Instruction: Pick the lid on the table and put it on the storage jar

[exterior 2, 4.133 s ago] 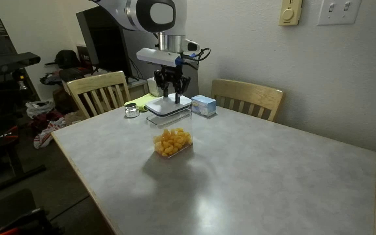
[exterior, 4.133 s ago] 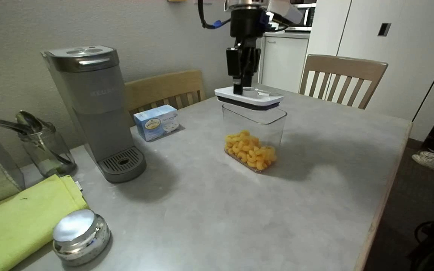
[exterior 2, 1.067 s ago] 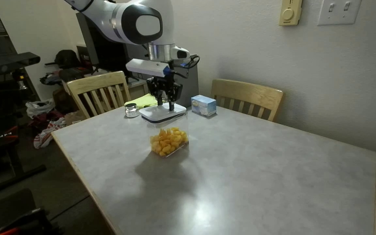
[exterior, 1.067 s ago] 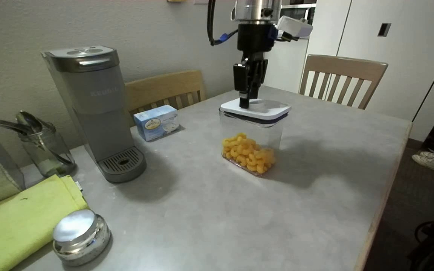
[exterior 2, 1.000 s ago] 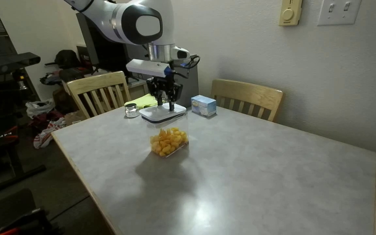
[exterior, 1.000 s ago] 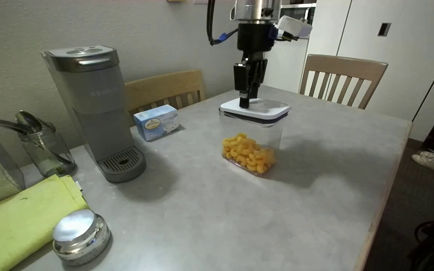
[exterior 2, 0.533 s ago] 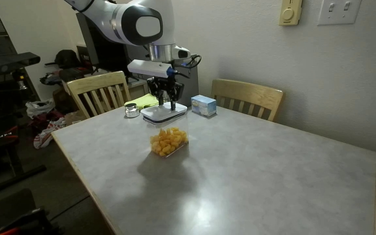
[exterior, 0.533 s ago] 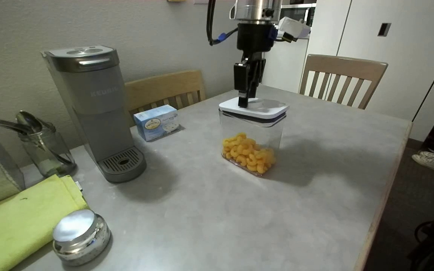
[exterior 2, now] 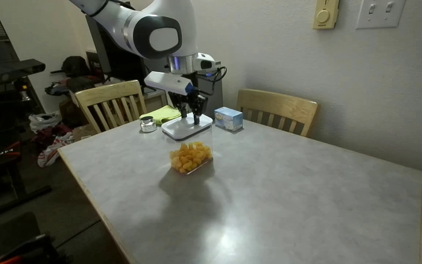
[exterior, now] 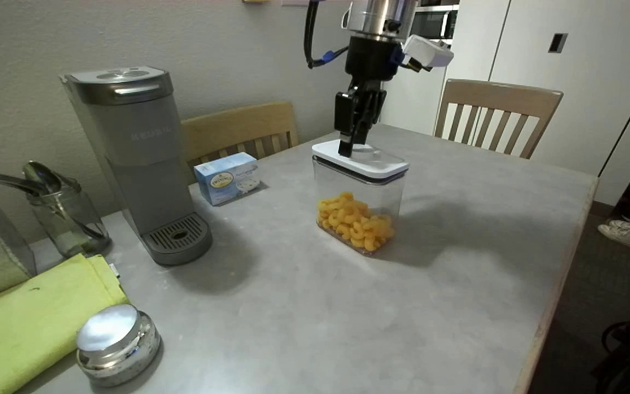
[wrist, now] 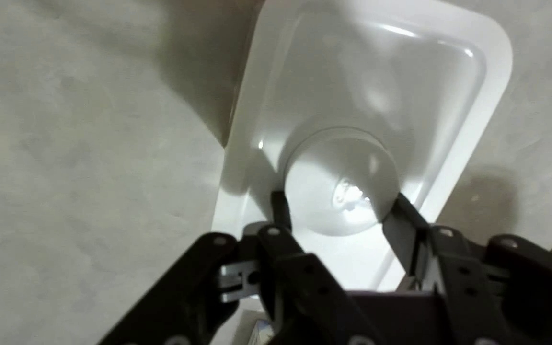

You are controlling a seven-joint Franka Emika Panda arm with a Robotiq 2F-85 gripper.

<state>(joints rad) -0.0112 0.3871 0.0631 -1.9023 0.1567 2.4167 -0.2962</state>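
Observation:
The white lid (exterior: 383, 165) rests on top of the storage jar (exterior: 356, 189), its dark seal band showing at the clear jar's rim. Yellow-orange food pieces (exterior: 353, 224) fill the lower part of the jar. My gripper (exterior: 353, 145) comes down from above, slightly tilted, onto the lid in both exterior views. From the wrist view, its fingers press on opposite sides of the round raised knob (wrist: 343, 177) in the lid's recessed top, so the gripper (wrist: 339, 203) is shut on the lid. The jar's body is mostly hidden under the lid there.
A grey coffee machine (exterior: 140, 164) and a blue tea box (exterior: 227, 178) stand near the wall. A shiny metal tin (exterior: 118, 345), yellow cloth (exterior: 41, 323) and glass with cutlery (exterior: 69, 219) are nearby. Wooden chairs (exterior 2: 277, 110) line the table's edges.
The lid hung above the jar a few seconds ago; now it sits on the rim. Over the last half second gripper, lid and jar shifted slightly together, and the gripper tilted a little.

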